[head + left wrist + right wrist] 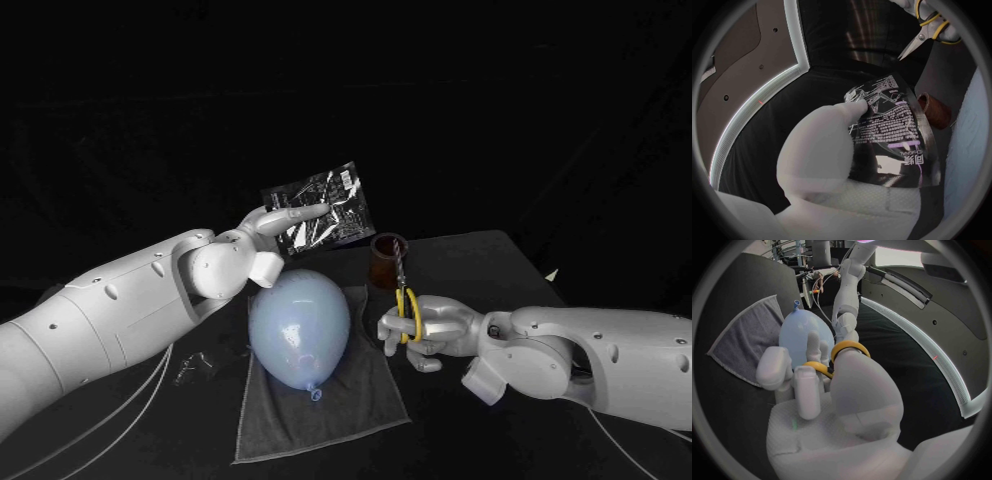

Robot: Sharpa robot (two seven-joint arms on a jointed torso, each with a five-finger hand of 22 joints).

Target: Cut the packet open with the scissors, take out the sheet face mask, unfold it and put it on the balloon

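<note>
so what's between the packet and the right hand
A brown cylindrical holder stands between the packet and the right hand holding the scissors, in the head view.

text | packet (892,130): dense white print, a few larger characters; none of it legible

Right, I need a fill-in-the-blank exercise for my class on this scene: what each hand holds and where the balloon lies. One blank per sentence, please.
1. The left hand holds up the ____ above the table.
2. The right hand grips scissors whose handles are ____.
3. The balloon lies on a grey ____.

Missing words: packet; yellow; towel.
</note>
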